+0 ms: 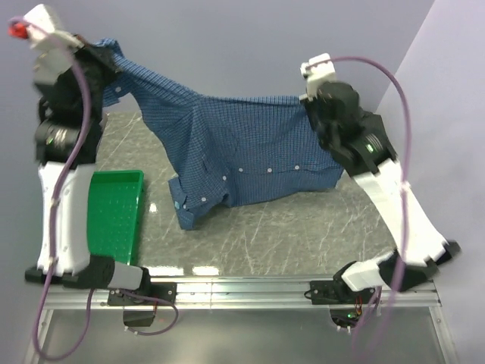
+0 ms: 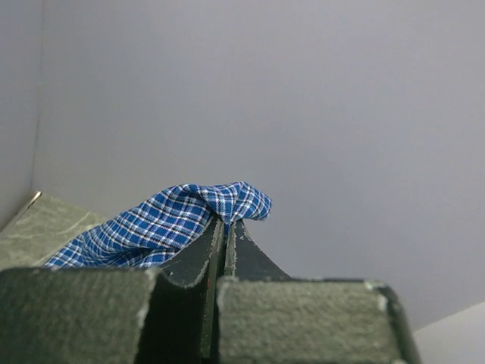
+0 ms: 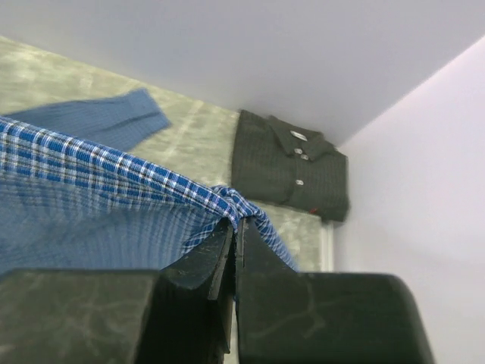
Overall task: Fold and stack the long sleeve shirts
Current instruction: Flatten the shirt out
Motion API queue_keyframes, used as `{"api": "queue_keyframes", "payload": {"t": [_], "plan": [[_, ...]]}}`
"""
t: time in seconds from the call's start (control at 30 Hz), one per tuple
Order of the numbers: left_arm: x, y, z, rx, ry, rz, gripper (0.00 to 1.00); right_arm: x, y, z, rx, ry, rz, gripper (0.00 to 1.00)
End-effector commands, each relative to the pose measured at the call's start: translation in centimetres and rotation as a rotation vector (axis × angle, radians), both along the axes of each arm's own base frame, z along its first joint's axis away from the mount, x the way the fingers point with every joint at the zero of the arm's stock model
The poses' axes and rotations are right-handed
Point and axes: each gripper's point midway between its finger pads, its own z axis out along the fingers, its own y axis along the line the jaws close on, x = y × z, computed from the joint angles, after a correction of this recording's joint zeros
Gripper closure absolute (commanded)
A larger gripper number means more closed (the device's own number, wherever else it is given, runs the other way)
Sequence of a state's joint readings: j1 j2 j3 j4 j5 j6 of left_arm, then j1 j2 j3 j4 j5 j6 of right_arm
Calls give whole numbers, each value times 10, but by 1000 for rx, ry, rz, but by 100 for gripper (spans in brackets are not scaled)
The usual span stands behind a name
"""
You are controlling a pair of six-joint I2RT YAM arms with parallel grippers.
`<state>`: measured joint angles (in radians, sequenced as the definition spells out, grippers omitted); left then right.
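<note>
The blue shirt [image 1: 242, 144] hangs stretched between both arms, its lower edge resting on the tabletop [image 1: 303, 227]. The left gripper [image 2: 226, 226] is pressed together, pinching a bunched corner of the shirt. The right gripper [image 3: 236, 227] pinches the opposite edge. The dark shirt [image 3: 292, 167] lies folded by the back wall. A green tray [image 1: 114, 212] sits beside the left arm.

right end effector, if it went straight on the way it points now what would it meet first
Past the blue checked shirt it grips, the right end effector aims toward the far wall above the folded dark shirt; probably the wall first, though depth is unclear.
</note>
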<state>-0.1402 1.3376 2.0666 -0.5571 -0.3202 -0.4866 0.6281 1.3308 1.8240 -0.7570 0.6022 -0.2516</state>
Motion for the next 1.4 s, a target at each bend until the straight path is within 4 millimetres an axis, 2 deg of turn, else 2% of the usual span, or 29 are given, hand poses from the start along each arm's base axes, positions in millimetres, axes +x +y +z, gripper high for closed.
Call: {"api": "queue_keyframes", "payload": {"t": [0.0, 0.03, 0.1, 0.13, 0.17, 0.2, 0.27, 0.37, 0.43, 0.5, 0.53, 0.57, 0.6, 0.63, 0.67, 0.7, 0.73, 0.77, 0.8, 0.83, 0.87, 0.9, 0.93, 1.0, 1.03, 1.07, 1.17, 1.3, 1.37], "plan": [[40, 10, -1, 4, -1, 62, 100, 45, -20, 33, 6, -104, -103, 100], [47, 10, -4, -5, 8, 62, 100, 52, -24, 42, 20, -128, -135, 100], [55, 17, 21, -49, -45, 60, 100, 74, -36, 65, 45, -202, -233, 100], [69, 11, 8, -68, -14, 37, 100, 67, -46, 85, 66, -255, -272, 100], [63, 16, 29, -96, -68, 30, 100, 73, -48, 99, 87, -308, -307, 100], [73, 8, 28, -112, -69, -21, 100, 65, -57, 123, 127, -377, -347, 100], [65, 1, 51, -154, -149, -69, 100, 47, -72, 159, 214, -509, -405, 100], [22, -5, 85, -156, -279, -127, 100, 21, -81, 179, 315, -621, -374, 100], [3, -5, 92, -133, -310, -132, 100, 9, -79, 178, 317, -651, -308, 100], [-20, -1, 90, -109, -323, -111, 99, -4, -74, 158, 306, -628, -220, 100], [-14, 2, 69, -104, -273, -88, 99, -18, -76, 153, 302, -621, -189, 100], [-32, 7, 68, -99, -276, -70, 99, -6, -60, 112, 233, -508, -119, 100], [-35, 9, 57, -96, -248, -54, 99, -6, -56, 92, 209, -454, -98, 100], [-25, 11, 28, -88, -177, -39, 99, -12, -55, 76, 225, -411, -83, 100], [-40, 12, 22, -86, -170, -39, 99, -8, -48, 26, 183, -281, -61, 100], [-40, 10, 4, -83, -119, -44, 99, -10, -43, 5, 215, -233, -47, 100], [-31, 7, -31, -83, -36, -54, 99, -20, -44, -8, 238, -210, -44, 100], [-45, 7, -40, -86, -26, -57, 99, -22, -41, -52, 222, -109, -45, 100], [-48, 7, -60, -99, 23, -57, 98, -27, -37, -69, 279, -68, -46, 100], [-42, 6, -98, -98, 107, -56, 98, -35, -36, -83, 299, -35, -37, 100], [-58, 7, -105, -101, 104, -56, 97, -41, -34, -121, 265, 64, -29, 100], [-62, 12, -121, -112, 138, -23, 97, -46, -28, -138, 320, 115, -28, 100], [-63, 13, -158, -139, 223, -10, 96, -52, -20, -156, 335, 186, -1, 100], [-81, 10, -177, -164, 243, -25, 95, -73, -11, -200, 350, 373, 10, 100], [-86, 7, -208, -171, 319, -36, 95, -82, -2, -217, 365, 462, 29, 100], [-98, 5, -212, -180, 313, -50, 94, -97, -3, -236, 359, 554, 9, 100], [-122, -6, -245, -189, 386, -111, 92, -125, 6, -253, 437, 662, 22, 100], [-154, -14, -263, -188, 439, -161, 91, -144, 5, -234, 514, 648, 45, 100], [-162, -16, -264, -191, 450, -167, 91, -148, -12, -228, 492, 627, -37, 100]]}}
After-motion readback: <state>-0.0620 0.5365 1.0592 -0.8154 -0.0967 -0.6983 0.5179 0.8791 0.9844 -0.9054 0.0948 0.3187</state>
